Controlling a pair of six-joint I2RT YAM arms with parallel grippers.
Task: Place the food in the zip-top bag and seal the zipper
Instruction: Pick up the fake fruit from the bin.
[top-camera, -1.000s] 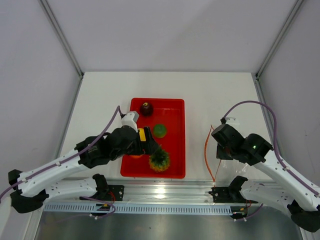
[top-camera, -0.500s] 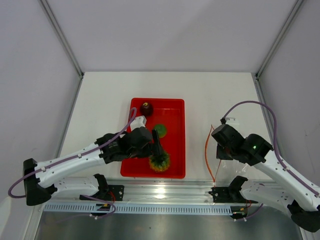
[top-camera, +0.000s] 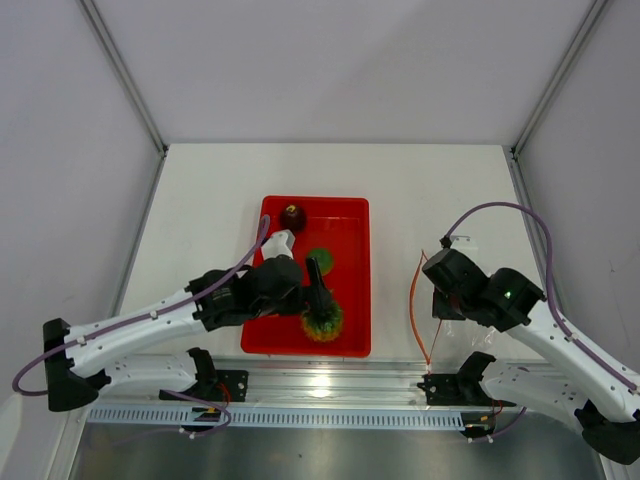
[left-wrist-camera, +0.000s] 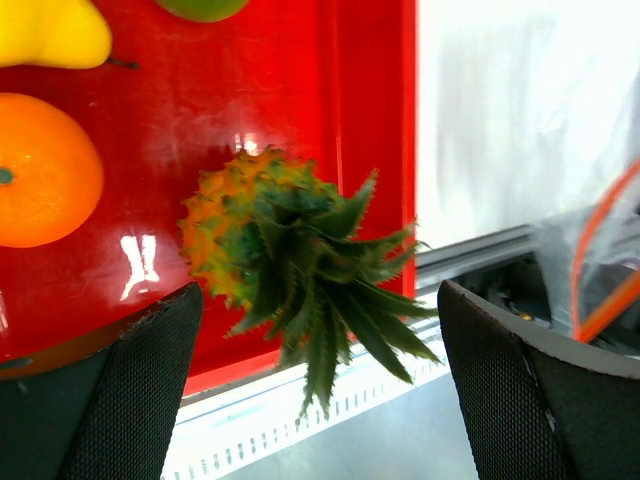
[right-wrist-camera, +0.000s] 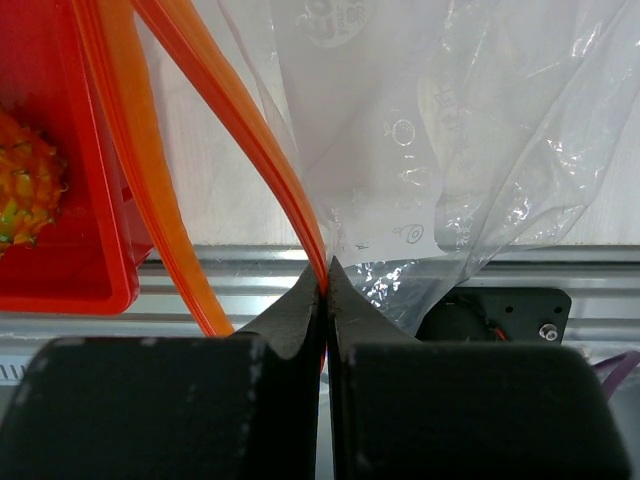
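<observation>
The food lies in a red tray (top-camera: 352, 300): a pineapple (top-camera: 321, 322) (left-wrist-camera: 262, 232) at the near end, a green fruit (top-camera: 320, 260), a dark red fruit (top-camera: 292, 217), and in the left wrist view an orange (left-wrist-camera: 40, 170) and a yellow pear (left-wrist-camera: 50, 30). My left gripper (top-camera: 320, 303) (left-wrist-camera: 318, 290) hangs open over the pineapple, one finger on each side of its green crown, touching nothing. My right gripper (top-camera: 437, 285) (right-wrist-camera: 325, 268) is shut on the orange zipper (right-wrist-camera: 250, 130) (top-camera: 413, 300) of the clear zip-top bag (right-wrist-camera: 450, 130) (top-camera: 452, 330). The bag's mouth gapes toward the tray.
The tray (left-wrist-camera: 300, 80) sits close to the metal rail (top-camera: 320, 385) along the table's near edge. The bag hangs to the right of the tray, over the white tabletop (top-camera: 440, 200). Grey walls enclose the table on three sides.
My left arm has shifted slightly right and lowered its open gripper over the pineapple. The right arm and the bag have stayed still.
</observation>
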